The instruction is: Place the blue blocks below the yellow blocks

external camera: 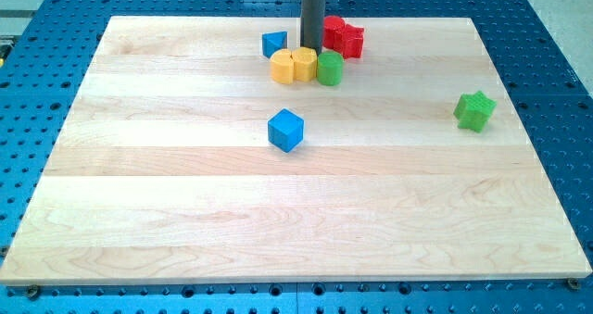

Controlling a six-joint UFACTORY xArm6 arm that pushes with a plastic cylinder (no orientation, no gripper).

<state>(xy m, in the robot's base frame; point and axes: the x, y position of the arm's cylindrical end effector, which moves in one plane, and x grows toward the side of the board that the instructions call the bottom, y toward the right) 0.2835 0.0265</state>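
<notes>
Two yellow blocks sit side by side near the view's top centre: a rounded one (283, 67) and one to its right (304, 63). A blue cube (285, 130) lies below them in the view, apart from them. A second, smaller blue block (273, 43) sits just above and left of the yellow pair. My tip (311, 50) stands right behind the right yellow block, between the small blue block and the red blocks, touching or nearly touching the yellow block.
A green cylinder (330, 69) touches the right yellow block. Two red blocks (344, 36) sit just above it. A green star-shaped block (474, 110) lies at the view's right. The wooden board (185, 212) rests on a blue perforated table.
</notes>
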